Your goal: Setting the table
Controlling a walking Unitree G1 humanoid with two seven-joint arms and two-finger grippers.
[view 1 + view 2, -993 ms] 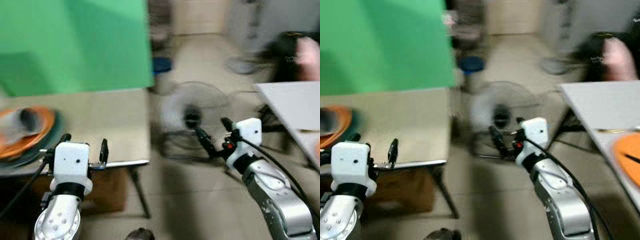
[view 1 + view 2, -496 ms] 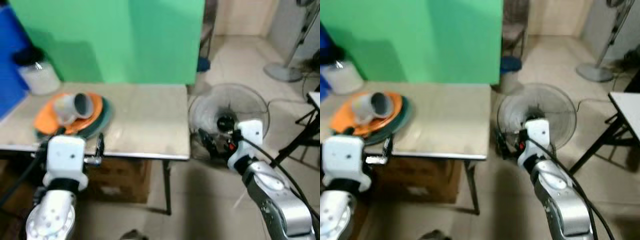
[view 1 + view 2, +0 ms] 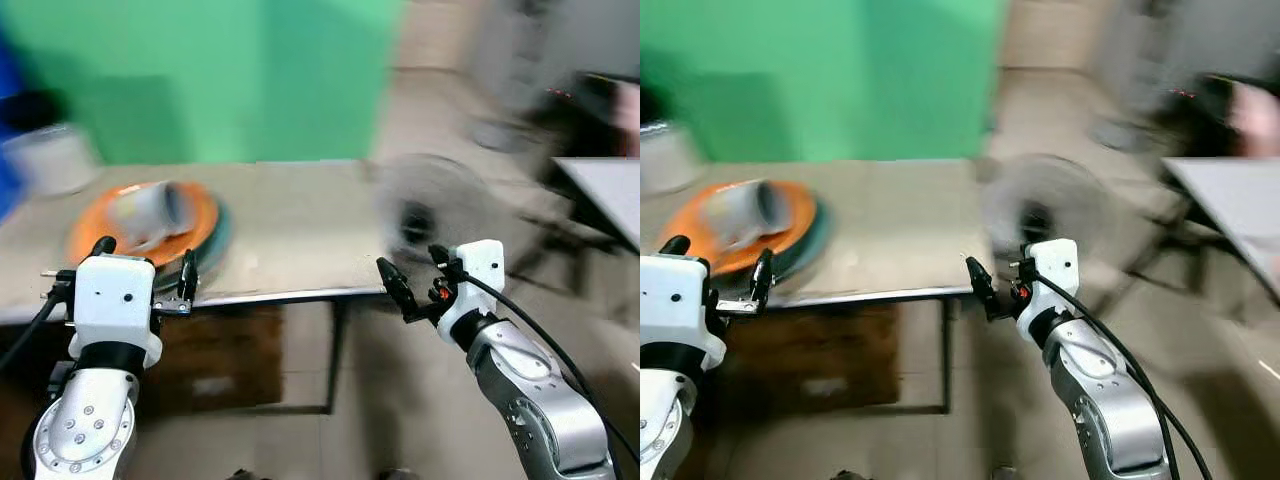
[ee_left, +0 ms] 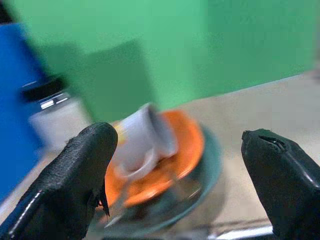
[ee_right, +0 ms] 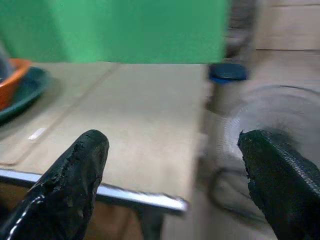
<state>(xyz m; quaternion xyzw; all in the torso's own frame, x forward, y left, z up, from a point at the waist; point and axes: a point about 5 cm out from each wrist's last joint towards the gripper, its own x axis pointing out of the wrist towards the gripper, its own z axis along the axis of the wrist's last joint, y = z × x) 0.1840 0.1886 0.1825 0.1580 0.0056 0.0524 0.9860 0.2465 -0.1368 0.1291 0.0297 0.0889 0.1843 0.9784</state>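
Plates, an orange plate [image 3: 140, 225] on a teal plate [image 3: 216, 240] with a pale cup [image 3: 150, 212] lying tipped on top, sit just beyond the left gripper [image 3: 145, 272], spread wide and empty. Right gripper [image 3: 418, 280], likewise agape and empty, hangs off the table [image 3: 300, 225] corner. Motion blur smears everything; no writing is legible.

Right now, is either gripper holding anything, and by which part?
Nothing is held. The left gripper and the right gripper are both open and empty.

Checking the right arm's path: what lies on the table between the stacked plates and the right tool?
Bare tabletop, as the right eye view shows: nothing stands between the stacked plates and the right tool, which is open just off the table's near edge.
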